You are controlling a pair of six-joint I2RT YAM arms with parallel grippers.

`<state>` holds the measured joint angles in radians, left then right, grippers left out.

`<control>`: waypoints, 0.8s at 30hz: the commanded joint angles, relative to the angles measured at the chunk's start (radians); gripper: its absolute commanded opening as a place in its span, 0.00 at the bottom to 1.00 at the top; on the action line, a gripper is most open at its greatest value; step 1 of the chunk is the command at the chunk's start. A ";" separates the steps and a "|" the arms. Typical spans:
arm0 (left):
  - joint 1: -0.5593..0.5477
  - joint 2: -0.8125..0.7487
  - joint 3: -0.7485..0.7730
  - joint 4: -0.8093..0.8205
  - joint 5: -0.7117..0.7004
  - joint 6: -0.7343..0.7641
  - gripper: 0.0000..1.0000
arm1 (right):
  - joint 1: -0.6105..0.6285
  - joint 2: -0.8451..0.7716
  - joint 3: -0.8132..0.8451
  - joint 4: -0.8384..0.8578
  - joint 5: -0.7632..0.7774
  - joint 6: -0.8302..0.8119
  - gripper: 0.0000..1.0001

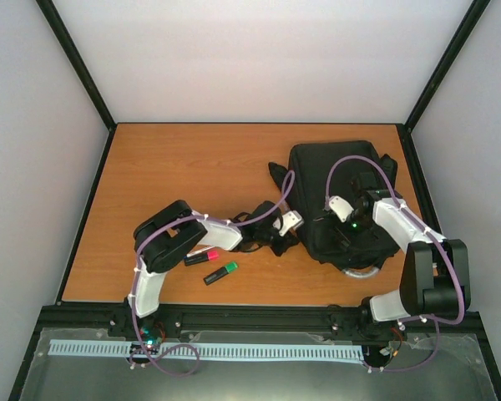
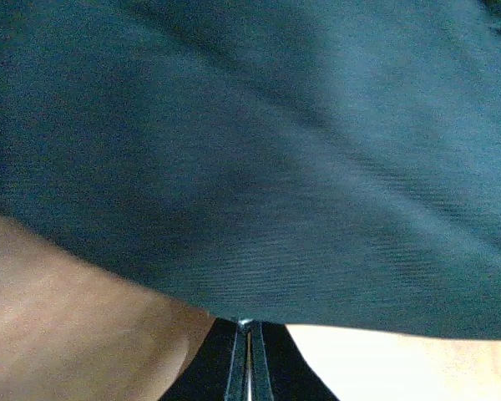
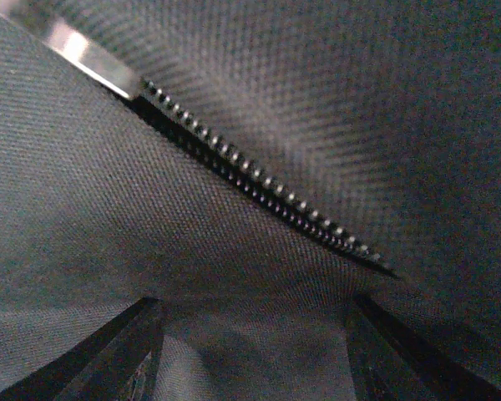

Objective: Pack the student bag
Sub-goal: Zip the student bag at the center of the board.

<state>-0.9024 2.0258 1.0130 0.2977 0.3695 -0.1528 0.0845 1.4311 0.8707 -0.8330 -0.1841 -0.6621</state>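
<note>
"Counting from your end, what is on the table [image 1: 192,167]?"

"Item one: student bag [image 1: 317,171], black fabric, lying flat right of centre towards the far edge. Its grey loop handle [image 1: 359,271] points at the near edge, just beside my right arm's base."

"Loose items?"

"Two. One pink-capped marker [image 1: 202,256] and one green-capped marker [image 1: 221,272], both black-bodied. They lie close together on bare wood left of the bag and apart from it, just by my left forearm."

"Left claw?"

"Left gripper [image 2: 248,326]: jaws pressed together, no gap between them. Their tips meet the lower edge of the bag's dark cloth, which fills nearly all of that wrist view. Tabletop shows below the cloth on both sides. I read it as nipping the hem, at the bag's left side."

"Right claw?"

"Right gripper [image 3: 255,302]: jaws standing apart, holding nothing. I see its fingers [image 3: 108,359] at the bottom corners of the wrist view, with woven bag fabric close behind them. One zip [image 3: 259,192] runs diagonally across beyond them, teeth parted. From overhead, this claw sits over the bag's near half."
</note>
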 commanded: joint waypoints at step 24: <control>-0.244 -0.129 0.009 -0.167 -0.228 -0.084 0.01 | -0.011 -0.248 0.060 -0.182 -0.122 -0.027 0.72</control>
<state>-1.1530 1.9392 1.0283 0.1902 0.1768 -0.2390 0.0780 1.2400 0.9100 -0.9413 -0.2687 -0.6430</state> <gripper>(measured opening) 0.026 0.706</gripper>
